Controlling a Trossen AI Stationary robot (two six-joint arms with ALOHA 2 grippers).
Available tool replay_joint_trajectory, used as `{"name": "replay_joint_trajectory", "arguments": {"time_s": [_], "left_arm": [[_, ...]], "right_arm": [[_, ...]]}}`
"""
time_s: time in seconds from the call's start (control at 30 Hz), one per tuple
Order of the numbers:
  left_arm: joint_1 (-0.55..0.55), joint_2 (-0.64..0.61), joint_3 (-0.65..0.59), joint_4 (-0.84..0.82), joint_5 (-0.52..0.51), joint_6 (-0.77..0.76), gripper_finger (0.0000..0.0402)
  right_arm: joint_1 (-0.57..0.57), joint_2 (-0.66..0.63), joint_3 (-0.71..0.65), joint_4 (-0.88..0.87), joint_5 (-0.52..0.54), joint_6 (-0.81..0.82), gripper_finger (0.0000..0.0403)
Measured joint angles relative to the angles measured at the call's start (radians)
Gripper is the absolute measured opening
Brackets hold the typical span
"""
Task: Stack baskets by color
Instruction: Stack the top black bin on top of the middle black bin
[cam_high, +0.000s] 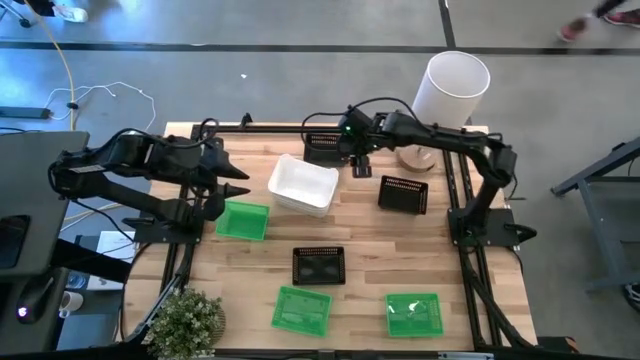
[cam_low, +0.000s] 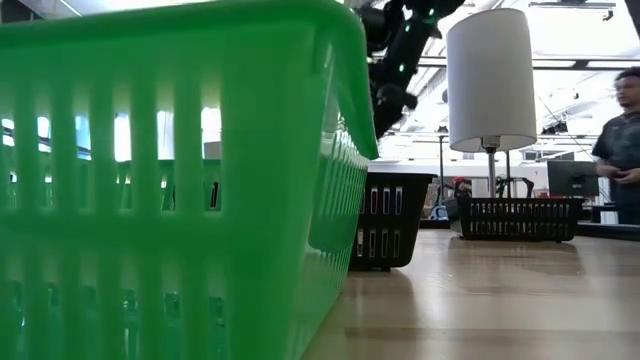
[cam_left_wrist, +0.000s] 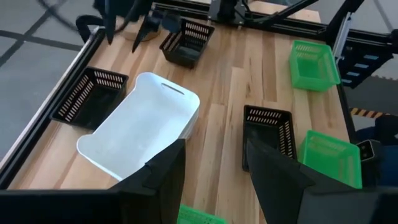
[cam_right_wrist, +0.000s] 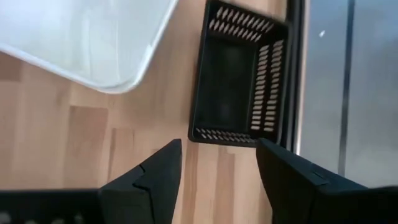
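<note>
On the wooden counter (cam_high: 360, 255), the white shallow plastic baskets (cam_high: 303, 184) sit nested near the middle, seemingly the only finished pile. The three bright green slotted baskets (cam_high: 243, 220) lie apart: one at the left, two at the near edge. The three black slotted baskets (cam_high: 403, 194) are also scattered. The right tool (cam_high: 357, 160) hovers with fingers spread and empty by the far black one; the left tool (cam_high: 236, 182), spread too, hangs beside the white pile. Green and black stacking remains.
</note>
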Motion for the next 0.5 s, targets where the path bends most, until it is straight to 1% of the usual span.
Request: {"name": "replay_joint_trajectory", "arguments": {"time_s": [0.17, 0.27, 0.5], "left_arm": [[0.0, 0.0, 0.0, -0.002, 0.001, 0.003, 0.0157], [0.0, 0.001, 0.0, -0.002, 0.002, 0.024, 0.0157], [0.0, 0.001, 0.0, -0.002, 0.002, 0.024, 0.0157]], "right_arm": [[-0.018, 0.074, -0.001, 0.01, -0.015, -0.018, 0.0193], [-0.02, 0.119, -0.001, 0.021, -0.004, -0.021, 0.0193], [-0.018, 0.179, -0.001, 0.051, 0.007, -0.038, 0.0193]]}}
